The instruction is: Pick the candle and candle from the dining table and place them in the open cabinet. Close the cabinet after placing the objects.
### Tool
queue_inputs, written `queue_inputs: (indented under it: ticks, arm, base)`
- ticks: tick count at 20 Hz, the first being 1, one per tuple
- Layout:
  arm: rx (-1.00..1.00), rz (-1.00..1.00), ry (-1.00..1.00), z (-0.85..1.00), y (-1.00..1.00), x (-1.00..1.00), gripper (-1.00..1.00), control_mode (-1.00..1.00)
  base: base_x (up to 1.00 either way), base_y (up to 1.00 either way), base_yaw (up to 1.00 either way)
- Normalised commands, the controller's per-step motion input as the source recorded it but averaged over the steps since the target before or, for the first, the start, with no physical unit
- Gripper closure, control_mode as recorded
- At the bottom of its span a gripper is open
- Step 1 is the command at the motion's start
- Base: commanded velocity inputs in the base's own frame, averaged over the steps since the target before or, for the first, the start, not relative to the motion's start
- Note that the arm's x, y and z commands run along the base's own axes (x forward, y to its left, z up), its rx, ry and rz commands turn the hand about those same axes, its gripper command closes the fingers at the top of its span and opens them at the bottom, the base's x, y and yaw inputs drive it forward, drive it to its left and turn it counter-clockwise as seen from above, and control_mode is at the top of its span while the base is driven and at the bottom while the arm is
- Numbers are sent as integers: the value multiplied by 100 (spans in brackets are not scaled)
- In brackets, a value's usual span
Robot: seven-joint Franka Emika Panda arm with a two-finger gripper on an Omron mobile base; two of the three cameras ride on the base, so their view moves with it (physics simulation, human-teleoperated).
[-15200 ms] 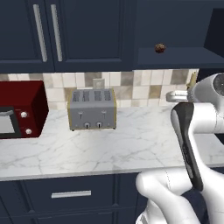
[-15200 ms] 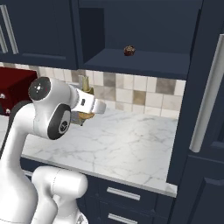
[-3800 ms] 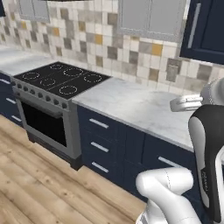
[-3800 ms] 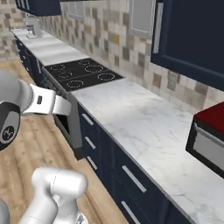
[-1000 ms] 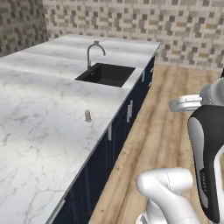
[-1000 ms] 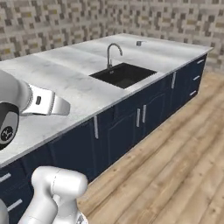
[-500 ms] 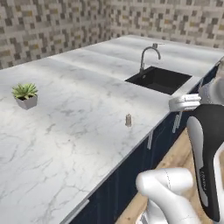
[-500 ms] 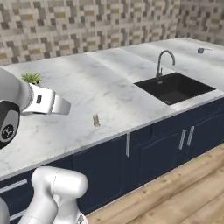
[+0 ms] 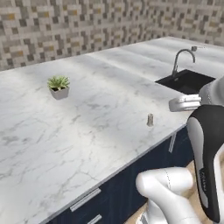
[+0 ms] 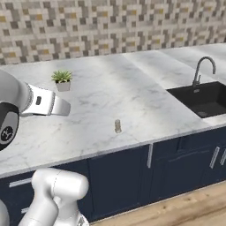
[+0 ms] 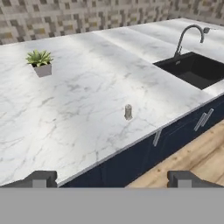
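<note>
Dining table [image 11: 87,100] spreading broad, sink [image 11: 194,70] sunk at its far right end; potted plant [image 11: 40,62] well back from the stub; gripper [image 11: 111,178] spread empty, facing candle stub [image 11: 128,112] standing near the front edge for an easy reach

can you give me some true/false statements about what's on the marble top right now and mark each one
1. A small grey-beige candle stub stands upright near the front edge of the dining table. True.
2. The claw is closed around the candle stub. False: its fingertips stand wide apart with nothing between them, well short of the stub.
3. A potted plant sits farther back on the table than the stub. True.
4. The stub lies inside the sink. False: it stands on the marble, apart from the sink.
5. The faucet stands at the back of the sink. True.
</note>
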Motion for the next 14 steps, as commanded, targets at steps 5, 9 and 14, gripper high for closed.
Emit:
queue_inputs:
  ticks: [5,9,14]
  arm:
    - [0,0,0,0,0,0,-100,100]
    - [0,0,0,0,0,0,-100,100]
    - [0,0,0,0,0,0,-100,100]
  base:
    - [40,-76,34]
    - [43,-84,27]
    - [50,-66,26]
